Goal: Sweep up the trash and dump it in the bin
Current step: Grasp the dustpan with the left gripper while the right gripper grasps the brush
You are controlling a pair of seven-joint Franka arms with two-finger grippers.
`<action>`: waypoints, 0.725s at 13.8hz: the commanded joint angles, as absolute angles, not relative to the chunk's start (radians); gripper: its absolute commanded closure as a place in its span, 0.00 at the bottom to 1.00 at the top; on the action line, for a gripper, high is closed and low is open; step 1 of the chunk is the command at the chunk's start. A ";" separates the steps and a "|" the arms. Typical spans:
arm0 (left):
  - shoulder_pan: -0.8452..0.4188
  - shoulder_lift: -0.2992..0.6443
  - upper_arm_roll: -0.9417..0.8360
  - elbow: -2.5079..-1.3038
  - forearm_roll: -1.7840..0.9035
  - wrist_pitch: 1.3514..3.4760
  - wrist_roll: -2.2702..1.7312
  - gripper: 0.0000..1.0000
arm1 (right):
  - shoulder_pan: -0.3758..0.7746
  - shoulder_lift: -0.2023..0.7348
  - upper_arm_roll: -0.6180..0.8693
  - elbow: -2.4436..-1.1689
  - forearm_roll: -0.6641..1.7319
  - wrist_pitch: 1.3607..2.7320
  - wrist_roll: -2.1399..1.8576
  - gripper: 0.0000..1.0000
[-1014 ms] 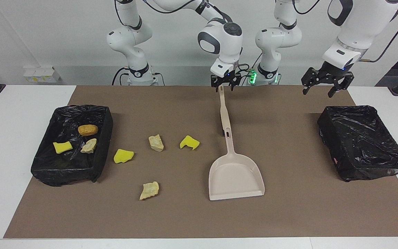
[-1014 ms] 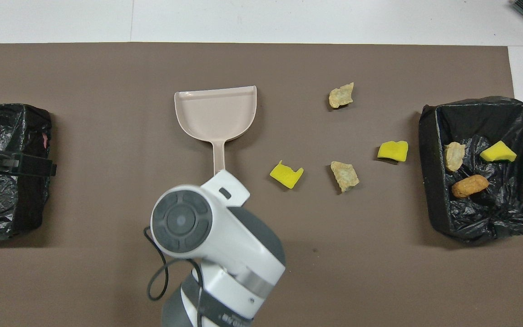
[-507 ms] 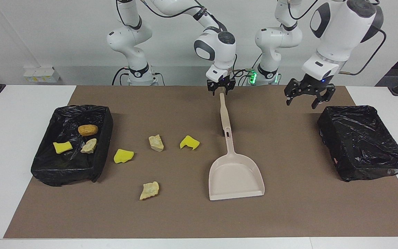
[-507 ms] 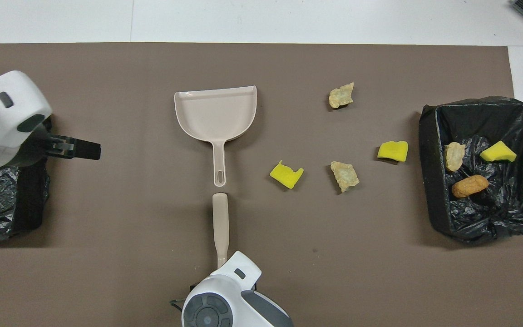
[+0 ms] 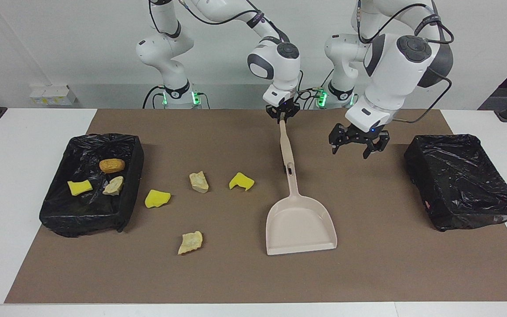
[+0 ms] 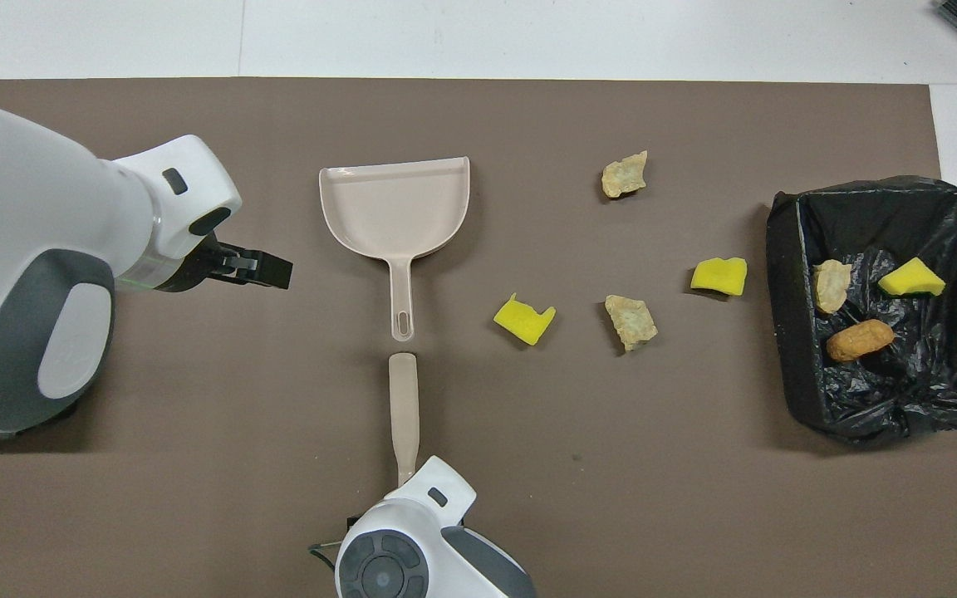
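1. Two arms are over the brown mat (image 5: 368,264); seven pieces of trash are in view, four loose on the mat and three in a bin.
2. Your right gripper (image 5: 282,112) is clenched on the upper end of the beige brush handle (image 5: 285,145) (image 6: 404,407). The handle slopes down toward the end of the handle of the dustpan (image 5: 301,224) (image 6: 395,203).
3. Your left gripper (image 5: 358,143) (image 6: 258,267) is released, jaws apart and holding nothing. It hangs over the mat between the dustpan and the empty black-lined bin (image 5: 464,176) at the left arm's end.
4. Nearest the dustpan lies the notched yellow sponge chunk (image 5: 241,181) (image 6: 523,321), with the beige lump (image 5: 199,182) (image 6: 631,321) just beside it.
5. Close to the filled bin (image 5: 86,226) (image 6: 794,332) at the right arm's end lies the second yellow sponge chunk (image 5: 157,198) (image 6: 718,276).
6. Farthest from the robots sits the pale crusty lump (image 5: 190,242) (image 6: 624,175).
7. Inside the filled bin you have the brown bread piece (image 5: 112,165) (image 6: 860,340), the binned yellow chunk (image 5: 79,187) (image 6: 910,279) and the binned beige lump (image 5: 113,185) (image 6: 831,285).
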State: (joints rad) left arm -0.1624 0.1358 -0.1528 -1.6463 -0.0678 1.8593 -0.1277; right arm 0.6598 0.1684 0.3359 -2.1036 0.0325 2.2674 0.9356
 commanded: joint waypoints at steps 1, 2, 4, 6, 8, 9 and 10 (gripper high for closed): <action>-0.173 0.187 -0.147 -1.598 -0.066 1.856 -0.197 0.00 | 0.621 0.115 0.336 -2.101 0.057 2.246 0.960 1.00; -0.173 0.190 -0.149 -1.595 -0.066 1.871 -0.221 0.00 | 0.586 0.076 0.336 -2.105 0.057 2.196 0.985 1.00; -0.173 0.192 -0.149 -1.595 -0.072 1.882 -0.225 0.00 | 0.510 -0.015 0.336 -2.112 0.058 2.088 0.988 1.00; -0.213 0.201 -0.147 -1.612 -0.095 1.969 -0.328 0.00 | 0.436 -0.116 0.334 -2.167 0.058 2.010 0.982 1.00; -0.230 0.216 -0.149 -1.617 -0.092 1.979 -0.359 0.00 | 0.344 -0.190 0.331 -2.227 0.057 1.970 0.933 1.00; -0.268 0.231 -0.149 -1.620 -0.089 1.993 -0.362 0.00 | 0.304 -0.192 0.330 -2.230 0.051 1.948 0.892 1.00; -0.288 0.250 -0.149 -1.618 -0.086 1.997 -0.371 0.00 | 0.261 -0.184 0.330 -2.230 0.037 1.944 0.873 1.00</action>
State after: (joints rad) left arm -0.2376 0.2141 -0.1619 -1.6251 -0.0845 1.9707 -0.3432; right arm 0.3370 -0.1576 0.3221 -2.1859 0.0330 1.9428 0.9283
